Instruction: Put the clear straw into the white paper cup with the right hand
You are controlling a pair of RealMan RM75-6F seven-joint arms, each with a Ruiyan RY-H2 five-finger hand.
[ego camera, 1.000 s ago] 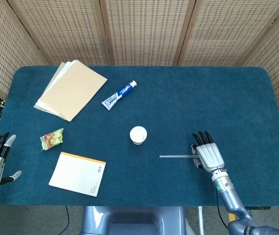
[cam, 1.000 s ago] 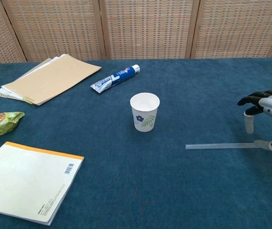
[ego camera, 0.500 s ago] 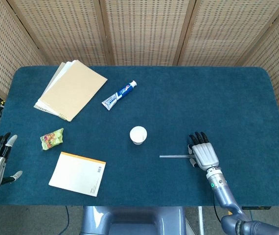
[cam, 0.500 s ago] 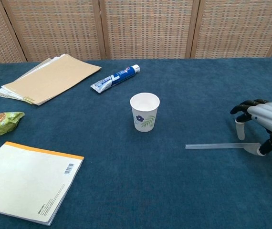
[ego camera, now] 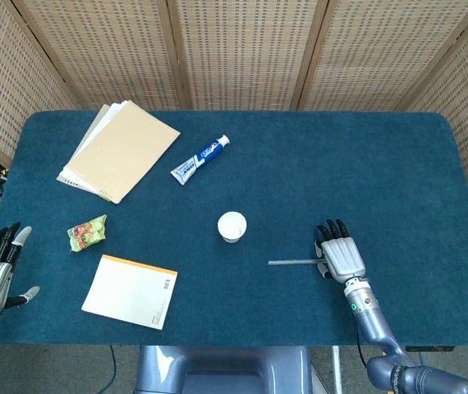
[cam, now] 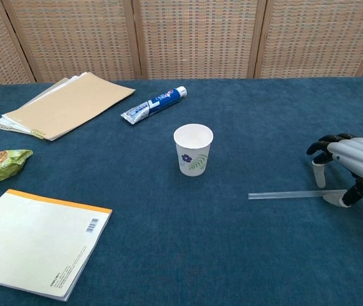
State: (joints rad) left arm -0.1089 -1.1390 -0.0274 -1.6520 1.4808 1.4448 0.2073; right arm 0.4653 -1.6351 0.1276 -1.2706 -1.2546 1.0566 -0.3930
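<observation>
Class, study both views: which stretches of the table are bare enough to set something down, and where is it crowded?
Bare: the far right of the table, beyond the right robot hand and straw; also the near middle, between notepad and straw. Crowded: the left, with papers, toothpaste, snack packet and notepad. The cup stands mid-table.

Head view looks steeply down from high above the near edge, taking in the whole table (ego camera: 398, 164) (wicker screens behind); chest view sits low and closer, facing across it; both share the cup (ego camera: 231, 226) (cam: 193, 149)
</observation>
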